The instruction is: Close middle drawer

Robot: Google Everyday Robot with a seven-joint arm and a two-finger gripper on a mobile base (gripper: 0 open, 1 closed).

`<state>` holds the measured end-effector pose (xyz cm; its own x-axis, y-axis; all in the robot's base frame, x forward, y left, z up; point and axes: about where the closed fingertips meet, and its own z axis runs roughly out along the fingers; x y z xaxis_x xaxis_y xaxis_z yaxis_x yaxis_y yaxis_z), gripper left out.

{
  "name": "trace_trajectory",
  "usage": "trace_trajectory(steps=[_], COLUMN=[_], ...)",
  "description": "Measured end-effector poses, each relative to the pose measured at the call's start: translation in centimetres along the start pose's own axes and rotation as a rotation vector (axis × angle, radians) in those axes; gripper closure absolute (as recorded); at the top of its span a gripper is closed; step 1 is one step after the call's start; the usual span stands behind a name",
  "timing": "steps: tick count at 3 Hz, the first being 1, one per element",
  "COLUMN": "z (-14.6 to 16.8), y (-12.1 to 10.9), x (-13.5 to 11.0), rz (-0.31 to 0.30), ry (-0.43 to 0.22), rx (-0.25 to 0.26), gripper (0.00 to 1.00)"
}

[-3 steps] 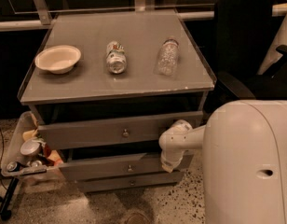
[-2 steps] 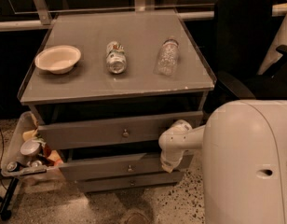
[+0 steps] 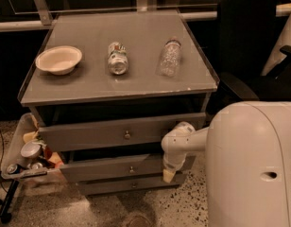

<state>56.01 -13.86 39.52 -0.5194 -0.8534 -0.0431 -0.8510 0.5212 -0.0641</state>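
Observation:
The grey cabinet (image 3: 117, 86) has three drawer fronts, one below the other. The middle drawer (image 3: 103, 168) has a low flat front with a small round knob (image 3: 131, 170). It stands out a little further than the lowest front (image 3: 112, 187). The taller top drawer (image 3: 89, 134) is closed. My gripper (image 3: 169, 174) hangs down from the white wrist (image 3: 176, 141) at the right end of the middle drawer's front, touching or very close to it. My white arm (image 3: 252, 164) hides a small part of the cabinet's right end.
On the cabinet top lie a pale bowl (image 3: 58, 59), a can on its side (image 3: 117, 58) and a clear plastic bottle (image 3: 169, 56). A side bin with snacks and cans (image 3: 27, 155) hangs at the cabinet's left. A black office chair (image 3: 249, 46) stands at the right.

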Motion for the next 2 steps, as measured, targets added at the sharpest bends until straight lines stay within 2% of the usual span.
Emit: trace_trajectory(steps=[1,2], z=[0.0,0.0], y=[0.0,0.0], x=[0.0,0.0], rz=[0.0,0.0], ry=[0.0,0.0], rx=[0.0,0.0], gripper=[0.0,0.0])
